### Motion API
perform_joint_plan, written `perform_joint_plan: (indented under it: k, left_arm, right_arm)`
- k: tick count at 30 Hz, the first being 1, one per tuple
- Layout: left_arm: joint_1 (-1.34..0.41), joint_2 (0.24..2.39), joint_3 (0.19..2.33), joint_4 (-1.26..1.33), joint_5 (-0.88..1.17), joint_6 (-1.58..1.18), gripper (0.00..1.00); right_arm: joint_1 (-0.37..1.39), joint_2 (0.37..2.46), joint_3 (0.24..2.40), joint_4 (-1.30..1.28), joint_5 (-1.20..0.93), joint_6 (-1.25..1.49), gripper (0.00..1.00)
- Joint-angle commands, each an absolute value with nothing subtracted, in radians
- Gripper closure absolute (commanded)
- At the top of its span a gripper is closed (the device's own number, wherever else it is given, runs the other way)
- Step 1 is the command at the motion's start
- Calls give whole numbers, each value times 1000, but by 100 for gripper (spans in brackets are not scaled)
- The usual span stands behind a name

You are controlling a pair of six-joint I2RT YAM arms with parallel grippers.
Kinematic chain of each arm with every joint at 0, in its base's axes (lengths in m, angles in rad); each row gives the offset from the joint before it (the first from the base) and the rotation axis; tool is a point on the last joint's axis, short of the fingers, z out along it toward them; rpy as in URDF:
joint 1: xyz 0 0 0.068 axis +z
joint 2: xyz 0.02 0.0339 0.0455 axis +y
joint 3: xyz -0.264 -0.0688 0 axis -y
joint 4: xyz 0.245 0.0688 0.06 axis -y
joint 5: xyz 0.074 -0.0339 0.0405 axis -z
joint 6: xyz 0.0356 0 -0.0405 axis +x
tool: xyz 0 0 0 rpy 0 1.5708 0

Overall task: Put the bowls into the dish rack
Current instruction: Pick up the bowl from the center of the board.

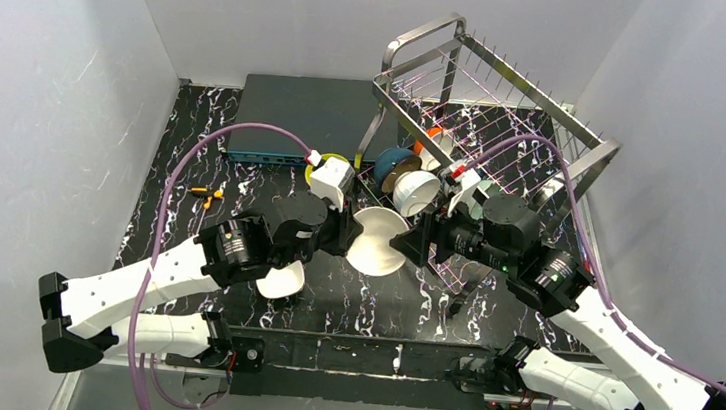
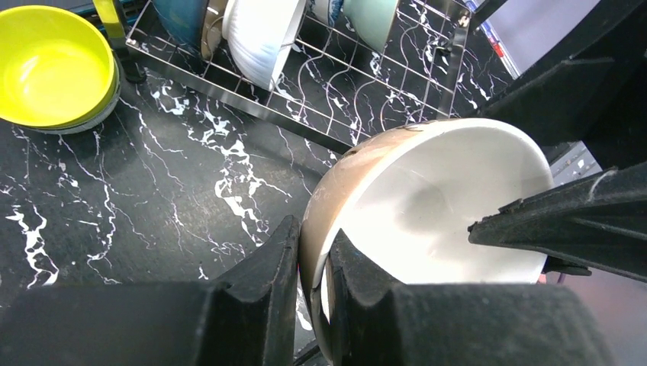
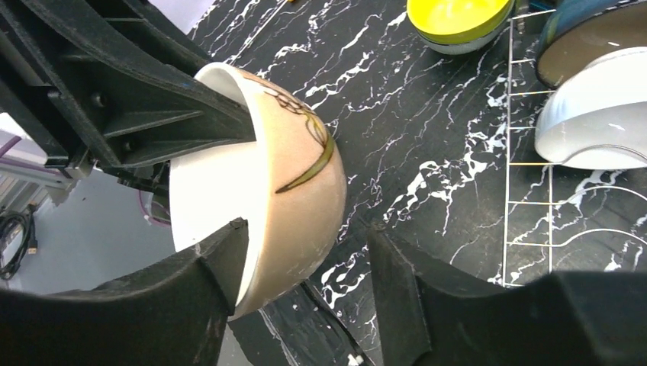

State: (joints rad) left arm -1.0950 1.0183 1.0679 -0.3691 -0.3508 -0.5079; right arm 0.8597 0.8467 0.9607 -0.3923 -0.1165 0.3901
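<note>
**Tan Bowl Held Between Two Arms Beside the Dish Rack**

We see the left pincer clenched on the rim of a tan bowl, one finger against the brown outer wall and the other inside on the white glaze. The bowl is tipped on its side and held clear of the black marbled surface, between the two arms and just in front of the dish rack.

The right pincer stands released around the opposite rim. Its left finger sits at the white inner edge, and its right finger stands apart from the outer wall with a gap showing.

Several bowls already stand on edge in the rack's lower tier. A white bowl is nearest the arms, with a dark blue bowl beside it. A pale green bowl lies farther in, and an orange bowl lies behind.

A yellow-green bowl rests upright on the surface just outside the rack's corner, nested in a paler bowl. Another white bowl lies partly under the left arm. A flat dark grey-blue box lies at the back of the surface, touching the rack's end frame.
</note>
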Motion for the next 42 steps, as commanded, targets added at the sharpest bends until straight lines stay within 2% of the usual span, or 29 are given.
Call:
perform_joint_plan:
  k: [1, 2, 6, 10, 12, 13, 18, 19, 20, 25, 26, 28, 30, 34, 42]
  left_arm:
    - [-1093, 983, 1130, -240, -330, -515, 100]
    - [-1093, 988, 1129, -225, -321, -515, 100]
    - [-1094, 1030, 1147, -207, -304, -506, 100]
    - [-1095, 1057, 1169, -210, -300, -495, 100]
    - [-1096, 1056, 1173, -213, -305, -488, 100]
    - [-1096, 1053, 1172, -213, -310, -486, 100]
    - [-1096, 1040, 1166, -240, -327, -485, 100]
    - [-1096, 1036, 1162, -246, -323, -490, 97]
    - [-1096, 1032, 1159, -250, -320, -496, 90]
    - [-1096, 995, 1123, -272, -288, -550, 46]
    - [-1096, 986, 1115, -276, -282, -568, 34]
    - [-1096, 967, 1093, -288, -262, -612, 20]
    - [-1094, 946, 1066, -292, -227, -658, 10]
    - [-1093, 893, 985, -243, -131, -750, 3]
    - [-1082, 791, 773, 100, 105, -846, 2]
  right_arm:
    - [853, 861, 999, -377, -130, 374, 38]
    - [854, 863, 999, -371, -136, 373, 37]
    - [854, 871, 1003, -369, -149, 376, 19]
    - [854, 877, 1005, -377, -154, 377, 17]
    - [854, 876, 1005, -381, -153, 377, 26]
    - [853, 875, 1004, -380, -153, 376, 35]
    - [853, 867, 1003, -374, -140, 378, 88]
    - [853, 865, 1003, -374, -136, 380, 96]
    - [853, 864, 1003, -374, -134, 380, 99]
    - [854, 848, 995, -366, -121, 379, 99]
    - [854, 843, 992, -360, -120, 380, 99]
    - [854, 829, 986, -343, -120, 380, 99]
    - [854, 815, 979, -333, -120, 379, 99]
    - [854, 786, 962, -302, -128, 377, 99]
    - [853, 732, 926, -216, -199, 369, 99]
